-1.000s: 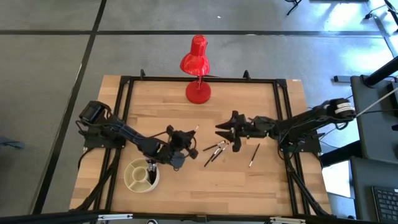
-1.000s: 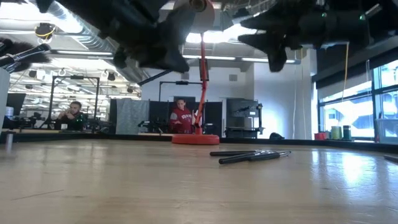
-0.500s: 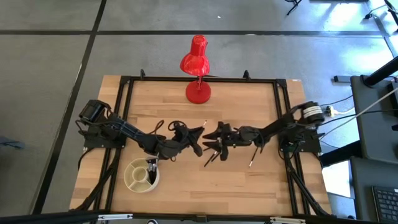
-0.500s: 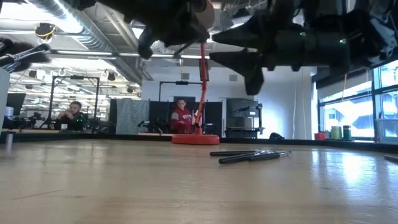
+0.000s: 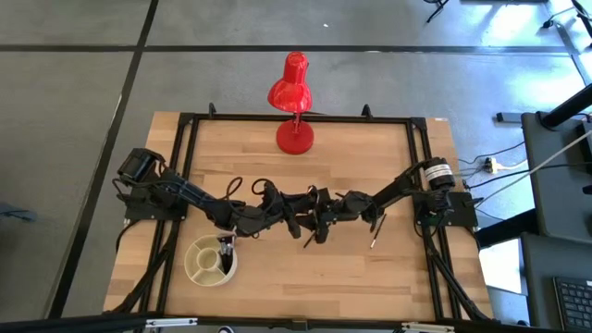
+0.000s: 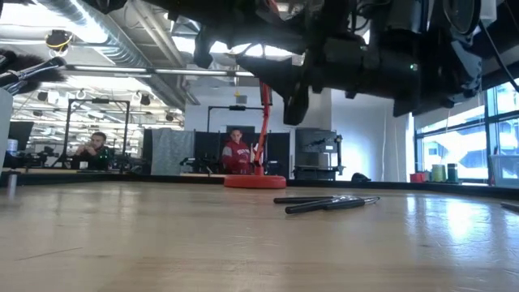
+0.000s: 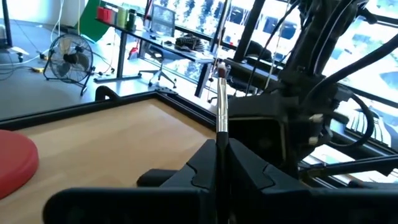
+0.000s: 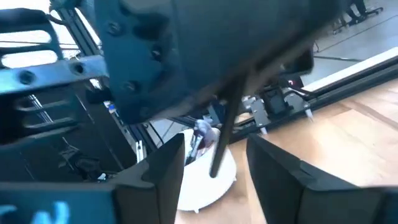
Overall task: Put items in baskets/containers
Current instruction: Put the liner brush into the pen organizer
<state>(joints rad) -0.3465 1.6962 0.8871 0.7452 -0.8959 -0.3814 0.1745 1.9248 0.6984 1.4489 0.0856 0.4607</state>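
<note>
overhead, table-level, two close wrist views

Centre: the left gripper (image 5: pixel 298 209) and right gripper (image 5: pixel 319 211) meet nose to nose above mid-table, closing the passage there.
12 o'clock: the red lamp (image 5: pixel 293 104) stands at the far edge; bare wood lies on both sides of its base.
4 o'clock of centre: loose brushes (image 5: pixel 316 231) lie just under the right gripper, one brush (image 5: pixel 376 231) apart beyond them.
7 o'clock: the dish (image 5: pixel 209 262) sits by the left arm.
6 o'clock: the near strip of table (image 5: pixel 324 287) is open.
</note>
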